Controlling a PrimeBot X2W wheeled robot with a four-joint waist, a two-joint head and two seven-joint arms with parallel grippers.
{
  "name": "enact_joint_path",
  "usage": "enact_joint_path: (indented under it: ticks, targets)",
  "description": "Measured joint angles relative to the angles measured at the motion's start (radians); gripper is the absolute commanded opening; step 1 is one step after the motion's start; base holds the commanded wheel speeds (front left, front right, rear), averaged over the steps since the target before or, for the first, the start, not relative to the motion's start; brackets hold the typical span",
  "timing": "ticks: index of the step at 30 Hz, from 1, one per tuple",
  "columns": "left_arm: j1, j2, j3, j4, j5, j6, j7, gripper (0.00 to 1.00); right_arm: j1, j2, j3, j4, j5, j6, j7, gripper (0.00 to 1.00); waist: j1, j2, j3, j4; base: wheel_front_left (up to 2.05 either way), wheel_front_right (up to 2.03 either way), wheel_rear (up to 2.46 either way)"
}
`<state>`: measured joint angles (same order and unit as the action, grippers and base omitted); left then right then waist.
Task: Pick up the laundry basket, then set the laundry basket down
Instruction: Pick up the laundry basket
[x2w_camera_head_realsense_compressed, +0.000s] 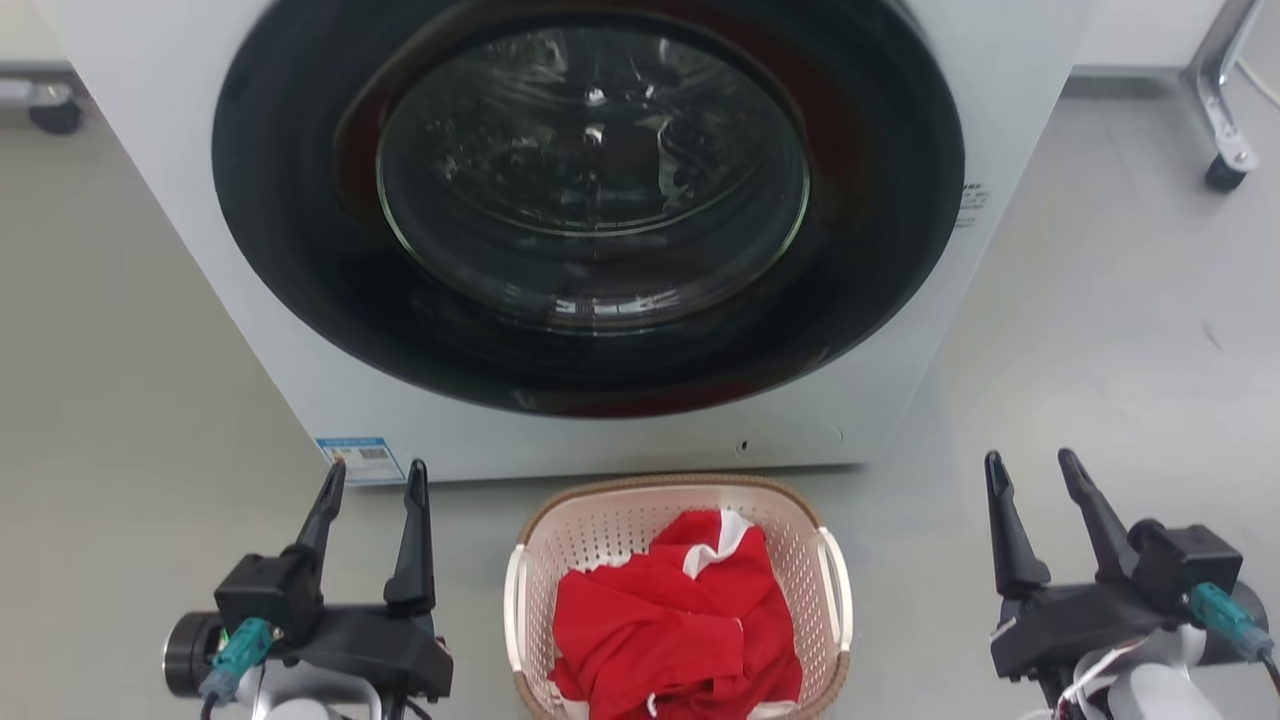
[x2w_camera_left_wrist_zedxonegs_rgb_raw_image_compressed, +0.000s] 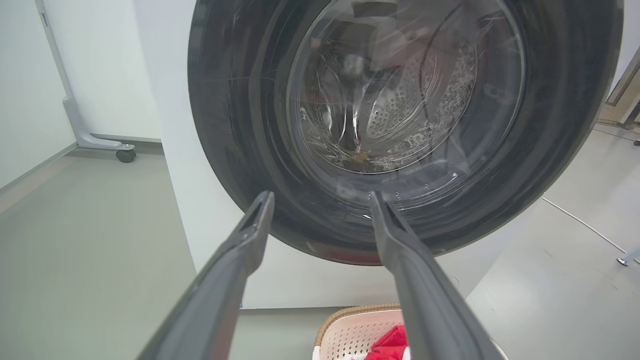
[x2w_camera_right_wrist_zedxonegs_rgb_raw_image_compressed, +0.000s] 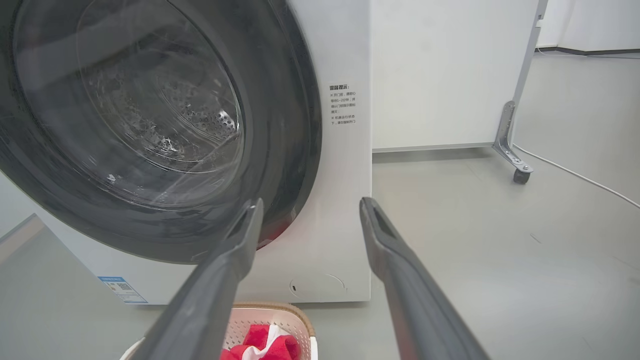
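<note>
In the head view the basket (x2w_camera_head_realsense_compressed: 600, 528) runs off the bottom edge, and a red cloth (x2w_camera_head_realsense_compressed: 680, 620) hides its floor. The washer (x2w_camera_head_realsense_compressed: 170, 200) is cut off at the top; the print on its blue label (x2w_camera_head_realsense_compressed: 360, 460) is too small to read. In the wrist views the bottom edge cuts the basket, which lies partly behind a finger (x2w_camera_left_wrist_zedxonegs_rgb_raw_image_compressed: 430, 300) of the left tool (x2w_camera_left_wrist_zedxonegs_rgb_raw_image_compressed: 321, 196) and a finger (x2w_camera_right_wrist_zedxonegs_rgb_raw_image_compressed: 200, 310) of the right tool (x2w_camera_right_wrist_zedxonegs_rgb_raw_image_compressed: 310, 200).

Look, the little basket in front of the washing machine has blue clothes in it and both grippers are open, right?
Not quite. The clothes in the laundry basket are red, not blue, as the head view shows. The rest holds: the basket sits in front of the washer, and the left gripper and right gripper are both open.
</note>
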<state>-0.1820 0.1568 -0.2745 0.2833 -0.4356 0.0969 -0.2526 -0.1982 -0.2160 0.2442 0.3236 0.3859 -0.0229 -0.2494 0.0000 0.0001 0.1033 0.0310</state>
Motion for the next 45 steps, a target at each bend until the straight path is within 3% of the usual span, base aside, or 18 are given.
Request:
enact_joint_path:
  ticks: [31, 42, 45]
  targets:
    - [-0.246, -0.025, 0.009, -0.019, -0.013, -0.027, 0.015, 1.0, -0.254, 0.012, 0.01, -0.023, -0.023, 0.006, 0.001, 1.0, 0.0001, 0.0001, 0.42, -0.014, 0.0, 0.0, 0.0]
    - [-0.389, -0.032, 0.01, 0.078, -0.048, -0.055, 0.059, 1.0, -0.393, 0.021, 0.024, 0.067, -0.036, 0.014, 0.022, 1.0, 0.0001, 0.0001, 0.573, -0.018, 0.0, 0.0, 0.0]
    - [-0.441, -0.032, 0.007, 0.153, -0.058, -0.081, 0.08, 1.0, -0.432, 0.038, 0.035, 0.13, -0.036, 0.021, 0.03, 1.0, 0.0001, 0.0001, 0.617, -0.018, 0.0, 0.0, 0.0]
